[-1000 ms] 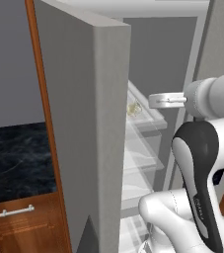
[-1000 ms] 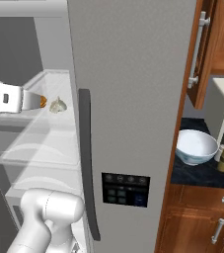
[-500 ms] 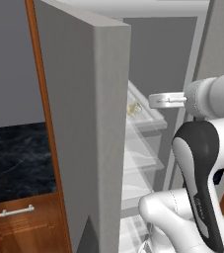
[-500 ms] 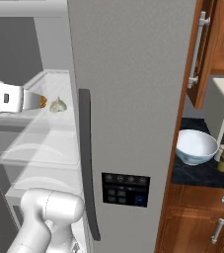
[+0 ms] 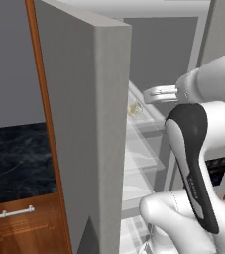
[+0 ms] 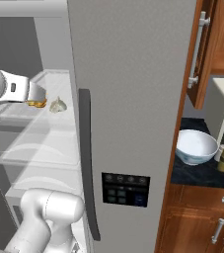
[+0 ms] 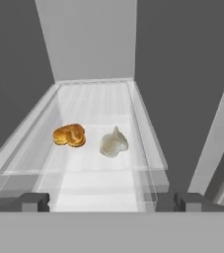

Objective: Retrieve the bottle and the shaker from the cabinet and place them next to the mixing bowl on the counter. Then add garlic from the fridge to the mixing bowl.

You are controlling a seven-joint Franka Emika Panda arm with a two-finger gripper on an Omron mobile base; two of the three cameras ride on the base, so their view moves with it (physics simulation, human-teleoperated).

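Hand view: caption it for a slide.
Open gripper faces a fridge shelf holding garlic beside a golden pastry.

Pale off-white garlic [image 7: 114, 142], golden-brown pastry [image 7: 69, 135], grey fridge door [image 6: 133, 99], white mixing bowl [image 6: 196, 147], black marbled counter [image 5: 17, 161]

Glossy white arm [image 5: 203, 124], black joint covers.

No words, brands or numbers can be read anywhere. The control panel [image 6: 125, 188] on the fridge door [image 6: 133, 99] shows small lit icons, too blurred to make out.
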